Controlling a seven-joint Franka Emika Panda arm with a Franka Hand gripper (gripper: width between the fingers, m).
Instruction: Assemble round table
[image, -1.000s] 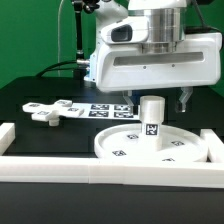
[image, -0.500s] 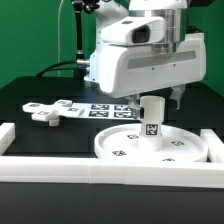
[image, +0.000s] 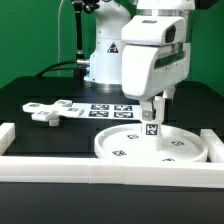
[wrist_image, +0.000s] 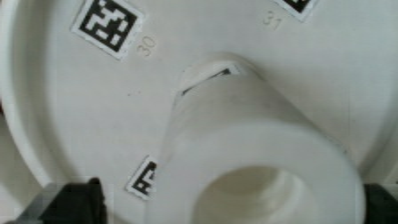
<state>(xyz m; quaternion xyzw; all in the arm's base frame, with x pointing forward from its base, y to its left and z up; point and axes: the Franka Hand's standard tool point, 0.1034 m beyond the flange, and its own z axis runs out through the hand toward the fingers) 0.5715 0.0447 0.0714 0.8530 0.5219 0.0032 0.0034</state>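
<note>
The large round disc (image: 122, 152) lies flat on the black table near the front rail. The short cylinder leg (image: 152, 128) stands upright at its middle, tag facing the camera. My gripper (image: 153, 108) is lowered over the leg's top, one finger on each side. In the wrist view the leg's hollow top (wrist_image: 267, 195) sits between my dark fingertips (wrist_image: 63, 205), with a gap showing on the one side in view, so the gripper (wrist_image: 226, 203) is open. The disc (wrist_image: 71, 110) fills the rest of that view. The cross-shaped foot piece (image: 48, 110) lies apart on the exterior view's left.
The marker board (image: 105, 108) lies behind the disc. White border rails run along the front (image: 100, 172) and stand at the exterior view's left (image: 7, 130) and right (image: 214, 142). The robot's base stands at the back.
My wrist has turned about its vertical axis and the gripper has stayed around the top of the leg. The leg, disc and foot piece have not moved.
</note>
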